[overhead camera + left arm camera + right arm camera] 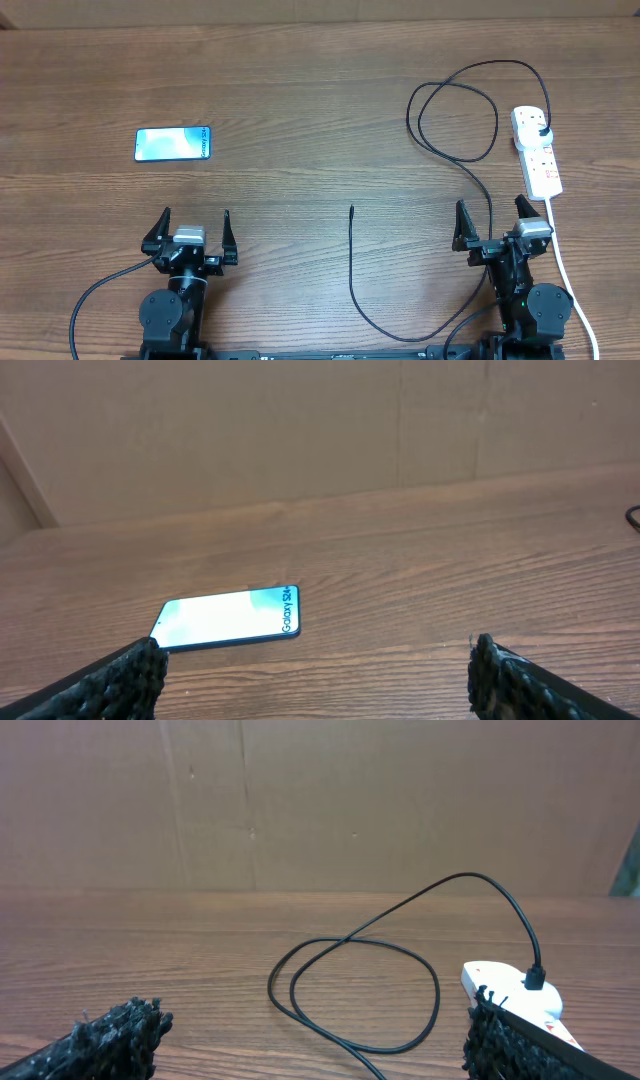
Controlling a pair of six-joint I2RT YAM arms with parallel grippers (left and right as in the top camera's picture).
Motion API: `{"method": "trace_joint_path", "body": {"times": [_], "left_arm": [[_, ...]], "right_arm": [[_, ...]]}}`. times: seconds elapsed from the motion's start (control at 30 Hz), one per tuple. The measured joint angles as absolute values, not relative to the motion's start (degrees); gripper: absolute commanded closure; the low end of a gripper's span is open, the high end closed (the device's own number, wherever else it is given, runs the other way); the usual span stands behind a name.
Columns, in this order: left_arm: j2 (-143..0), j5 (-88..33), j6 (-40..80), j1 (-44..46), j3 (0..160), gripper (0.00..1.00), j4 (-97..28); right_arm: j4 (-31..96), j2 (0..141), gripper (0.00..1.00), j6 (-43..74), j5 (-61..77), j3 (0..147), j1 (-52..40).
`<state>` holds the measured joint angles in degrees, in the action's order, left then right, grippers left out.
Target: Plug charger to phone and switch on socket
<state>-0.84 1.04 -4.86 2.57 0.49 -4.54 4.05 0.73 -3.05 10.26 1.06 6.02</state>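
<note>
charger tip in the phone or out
Out. The tip of the charger lies loose on the table, well apart from the phone; its plug sits in the socket.

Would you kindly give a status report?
Left gripper, right gripper open, empty. Charger plugged into socket, tip loose mid-table. Phone left side, unconnected. Nothing blocking.

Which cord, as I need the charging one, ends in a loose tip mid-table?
The thin black cable, looping from the power strip; the thick white cord runs toward the near edge of the table.
</note>
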Motion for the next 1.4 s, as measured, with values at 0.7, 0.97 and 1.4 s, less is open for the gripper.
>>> {"method": "trace_joint_path", "body": {"times": [0.7, 0.97, 1.4], "left_arm": [[-0.84, 1.04, -4.89, 2.57, 0.49, 0.01, -4.51], [-0.84, 1.04, -4.84, 2.57, 0.49, 0.0, -4.51], [-0.86, 1.39, -2.48, 2.57, 3.62, 0.0, -8.69]], "right_arm": [[4.05, 0.73, 0.0, -3.05, 10.26, 1.06, 6.02], [4.05, 0.73, 0.0, -3.07, 10.28, 1.06, 6.02], [4.08, 0.73, 0.0, -3.05, 10.28, 1.06, 6.02]]}}
